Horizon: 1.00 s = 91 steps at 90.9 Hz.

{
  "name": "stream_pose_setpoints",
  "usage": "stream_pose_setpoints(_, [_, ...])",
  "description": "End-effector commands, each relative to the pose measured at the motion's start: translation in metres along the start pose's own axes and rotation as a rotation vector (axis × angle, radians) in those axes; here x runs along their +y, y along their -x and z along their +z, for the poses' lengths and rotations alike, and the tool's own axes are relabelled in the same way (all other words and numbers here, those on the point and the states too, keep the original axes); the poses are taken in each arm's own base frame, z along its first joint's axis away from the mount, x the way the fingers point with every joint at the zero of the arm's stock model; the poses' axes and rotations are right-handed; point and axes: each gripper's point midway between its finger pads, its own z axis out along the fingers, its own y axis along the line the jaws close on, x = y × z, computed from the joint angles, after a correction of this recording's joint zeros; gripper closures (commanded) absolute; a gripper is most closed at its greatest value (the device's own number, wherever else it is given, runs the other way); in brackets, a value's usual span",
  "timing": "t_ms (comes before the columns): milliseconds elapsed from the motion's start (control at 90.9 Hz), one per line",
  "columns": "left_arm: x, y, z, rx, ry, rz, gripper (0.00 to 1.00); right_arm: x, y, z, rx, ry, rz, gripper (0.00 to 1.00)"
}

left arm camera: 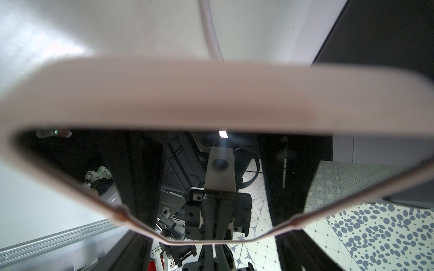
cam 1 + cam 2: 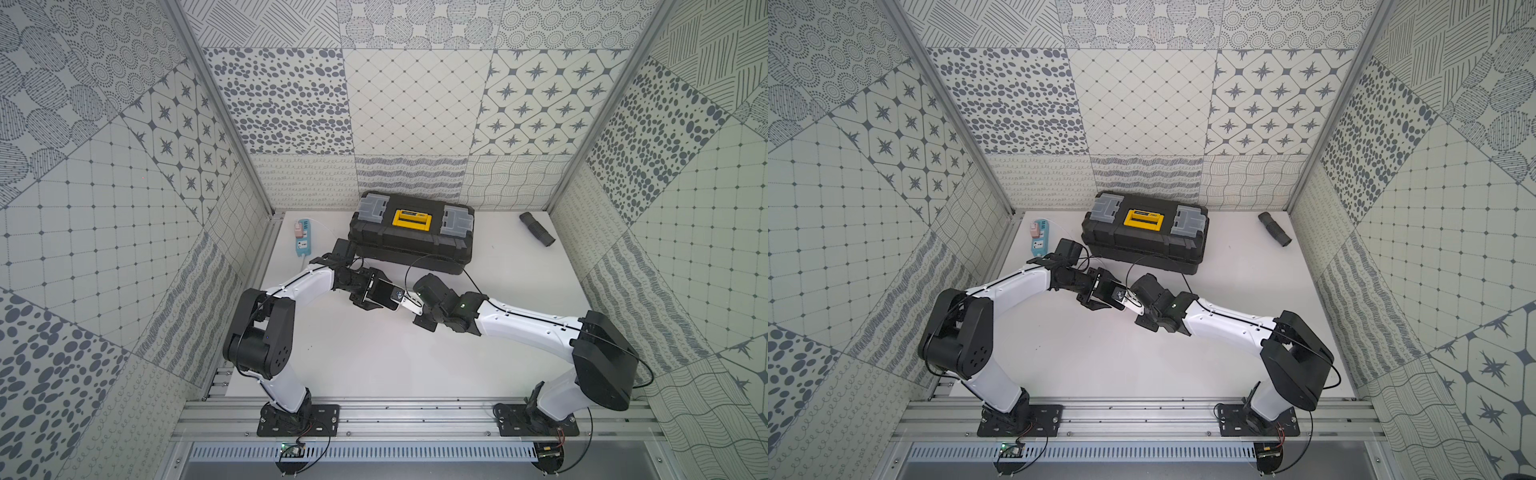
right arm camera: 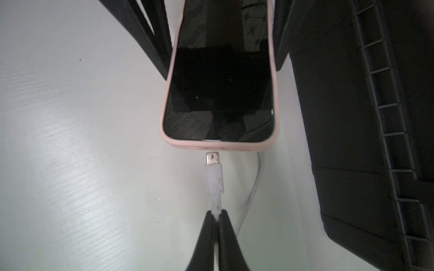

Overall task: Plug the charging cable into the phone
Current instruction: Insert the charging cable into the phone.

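The phone (image 2: 384, 295) (image 2: 1111, 293), with a black screen and pale pink rim, is held off the table, my left gripper (image 2: 380, 296) shut on its long sides. In the right wrist view its black fingers (image 3: 162, 47) flank the phone (image 3: 220, 93). My right gripper (image 3: 217, 214) (image 2: 409, 305) is shut on the white charging cable (image 3: 214, 183) just behind the plug. The metal connector (image 3: 212, 159) points at the phone's bottom edge, a small gap short of it. In the left wrist view the phone's rim (image 1: 211, 93) fills the frame, the cable (image 1: 211, 35) beyond it.
A black toolbox (image 2: 411, 230) (image 3: 364, 117) with a yellow handle stands close behind both grippers. A blue power strip (image 2: 302, 237) lies at the back left. A black ribbed tube (image 2: 537, 228) lies at the back right. White table (image 2: 374, 365) stretches in front.
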Motion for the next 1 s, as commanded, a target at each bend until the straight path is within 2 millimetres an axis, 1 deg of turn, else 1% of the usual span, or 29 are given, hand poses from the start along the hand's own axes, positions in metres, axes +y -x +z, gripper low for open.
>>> stream_pose_setpoints(0, [-0.005,-0.001,-0.006,0.013,-0.012,0.026,1.0,-0.005,0.015,-0.002,-0.037,-0.015,0.013,1.0])
stream_pose_setpoints(165, [-0.001,0.0,-0.006,0.006,0.006,0.021,1.0,-0.006,0.015,-0.002,-0.037,-0.016,0.013,1.0])
stream_pose_setpoints(572, [-0.007,-0.007,-0.009,0.015,-0.012,0.036,1.0,-0.004,0.014,0.002,-0.028,-0.014,0.005,1.0])
stream_pose_setpoints(737, [-0.004,-0.009,-0.005,0.022,-0.002,0.035,1.0,-0.006,0.017,0.003,-0.03,-0.021,0.005,1.0])
stream_pose_setpoints(990, [-0.005,-0.012,-0.004,0.019,0.012,0.06,1.0,-0.008,0.017,0.002,-0.028,-0.033,0.001,1.0])
